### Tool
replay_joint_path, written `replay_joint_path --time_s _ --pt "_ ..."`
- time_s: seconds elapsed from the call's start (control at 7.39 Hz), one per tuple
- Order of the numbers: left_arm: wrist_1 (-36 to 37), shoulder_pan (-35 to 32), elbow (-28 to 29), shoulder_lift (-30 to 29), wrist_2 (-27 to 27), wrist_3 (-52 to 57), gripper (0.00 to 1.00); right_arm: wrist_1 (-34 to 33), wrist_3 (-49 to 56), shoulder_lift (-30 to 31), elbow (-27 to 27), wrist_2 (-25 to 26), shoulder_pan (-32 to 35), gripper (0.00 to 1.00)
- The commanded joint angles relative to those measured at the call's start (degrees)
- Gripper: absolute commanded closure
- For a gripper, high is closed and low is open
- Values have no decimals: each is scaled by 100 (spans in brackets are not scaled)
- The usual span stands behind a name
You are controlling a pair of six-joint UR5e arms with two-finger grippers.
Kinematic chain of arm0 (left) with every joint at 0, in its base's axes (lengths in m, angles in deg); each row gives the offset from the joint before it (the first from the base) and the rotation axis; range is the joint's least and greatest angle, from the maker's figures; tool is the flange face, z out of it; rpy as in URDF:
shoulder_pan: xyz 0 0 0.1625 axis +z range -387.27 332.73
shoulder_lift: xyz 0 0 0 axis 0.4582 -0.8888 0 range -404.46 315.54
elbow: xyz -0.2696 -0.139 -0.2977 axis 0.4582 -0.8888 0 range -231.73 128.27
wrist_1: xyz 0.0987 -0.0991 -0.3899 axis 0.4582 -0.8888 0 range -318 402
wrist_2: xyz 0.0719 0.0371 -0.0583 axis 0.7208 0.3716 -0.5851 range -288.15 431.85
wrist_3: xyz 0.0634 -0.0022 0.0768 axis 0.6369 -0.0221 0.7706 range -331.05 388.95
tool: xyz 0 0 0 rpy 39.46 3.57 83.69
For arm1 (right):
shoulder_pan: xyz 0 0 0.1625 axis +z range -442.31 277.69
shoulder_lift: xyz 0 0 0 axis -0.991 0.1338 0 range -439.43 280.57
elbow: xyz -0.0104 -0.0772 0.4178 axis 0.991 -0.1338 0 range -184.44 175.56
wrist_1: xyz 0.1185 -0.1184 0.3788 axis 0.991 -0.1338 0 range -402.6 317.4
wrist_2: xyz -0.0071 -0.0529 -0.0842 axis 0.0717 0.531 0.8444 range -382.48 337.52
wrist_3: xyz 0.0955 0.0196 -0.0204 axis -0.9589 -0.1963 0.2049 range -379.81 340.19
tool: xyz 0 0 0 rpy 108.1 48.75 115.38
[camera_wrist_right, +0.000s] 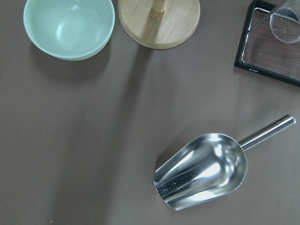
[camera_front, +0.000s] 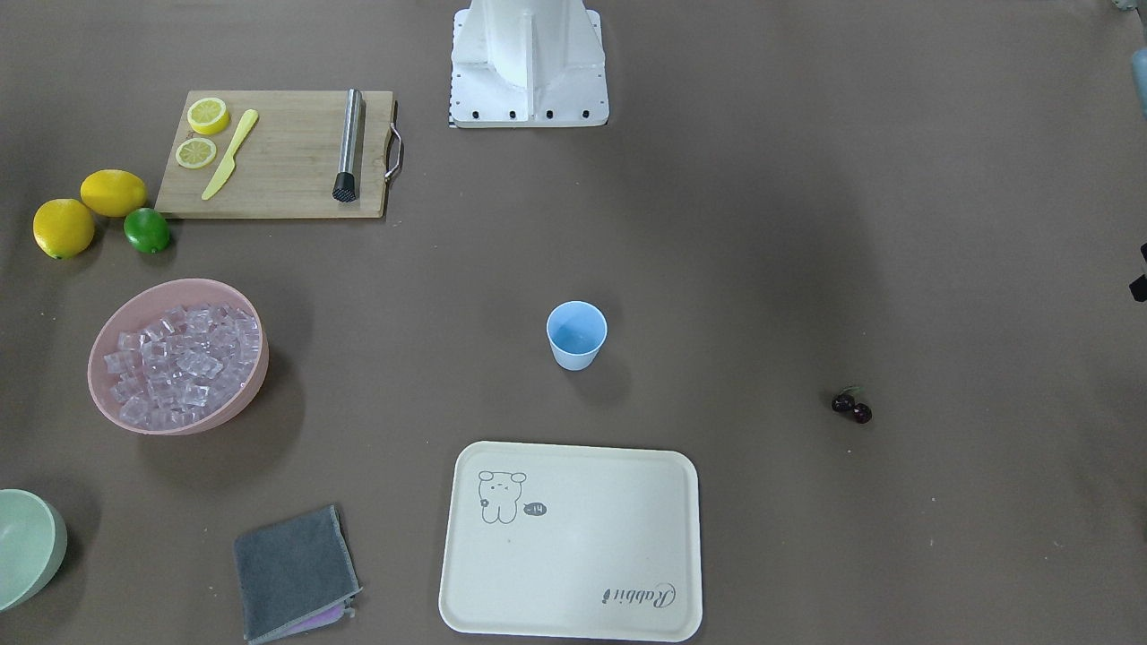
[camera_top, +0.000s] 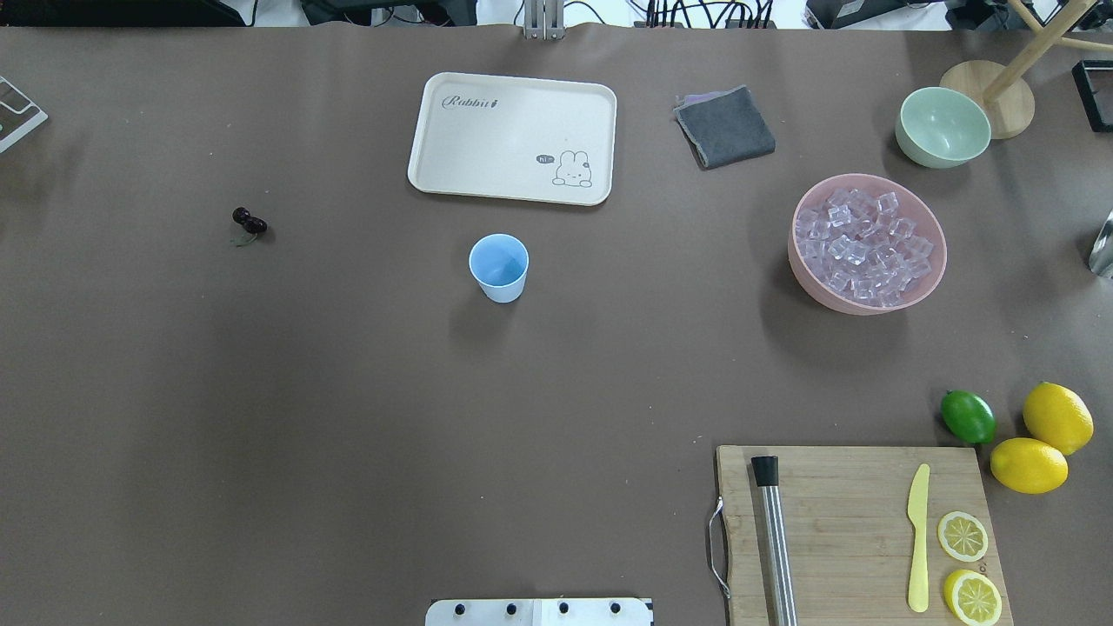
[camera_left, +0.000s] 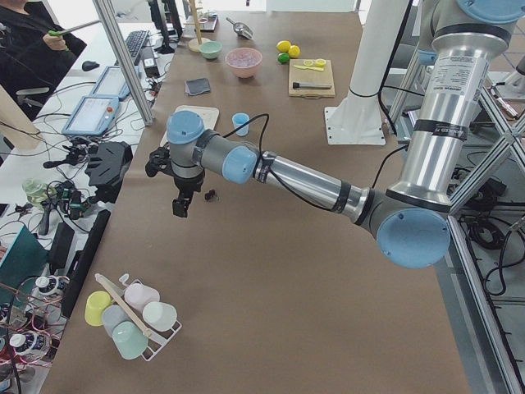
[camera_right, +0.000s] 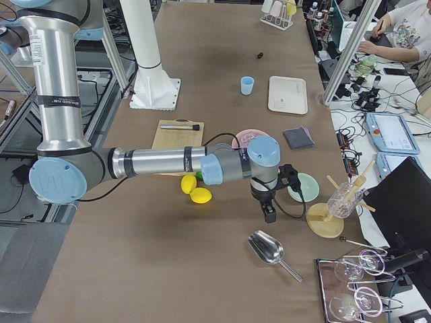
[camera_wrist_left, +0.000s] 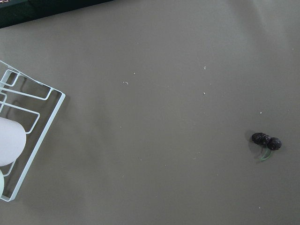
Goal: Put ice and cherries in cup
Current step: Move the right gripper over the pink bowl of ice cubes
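The light-blue cup [camera_top: 499, 268] stands upright and empty at the table's middle [camera_front: 576, 335]. The ice [camera_top: 865, 239] fills a pink bowl [camera_top: 800, 261] on the robot's right. The cherries [camera_top: 249, 221] lie on the table on the robot's left and also show in the left wrist view [camera_wrist_left: 266, 141]. My left gripper [camera_left: 179, 205] hangs above the table just beside the cherries [camera_left: 211, 195]. My right gripper [camera_right: 268, 212] hangs above the table near a steel scoop [camera_wrist_right: 206, 171]. Both grippers show only in side views, and both are open.
A cream tray [camera_top: 513, 139] and a grey cloth [camera_top: 724, 127] lie beyond the cup. A cutting board [camera_top: 856, 530] carries a muddler, a yellow knife and lemon slices. Two lemons and a lime [camera_top: 968, 416] sit beside it. A pale green bowl [camera_wrist_right: 69, 27] and a wooden stand [camera_wrist_right: 158, 21] stand near the scoop.
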Motion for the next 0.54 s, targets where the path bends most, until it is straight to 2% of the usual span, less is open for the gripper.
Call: replay_joint_path --time_s 0.0,0.14,0.27,0.41 --pt "41 0 -125 33 -22 -5 2 -30 -51 -1 22 -74 -2 1" --pt "24 8 -74 33 -13 -5 2 48 -486 -9 83 -475 -80 1" --pt "-3 8 -22 16 -13 -5 2 283 -752 -131 423 -766 -490 1" --pt "-3 8 -91 24 -13 -5 2 390 -1668 -350 505 -760 -964 1"
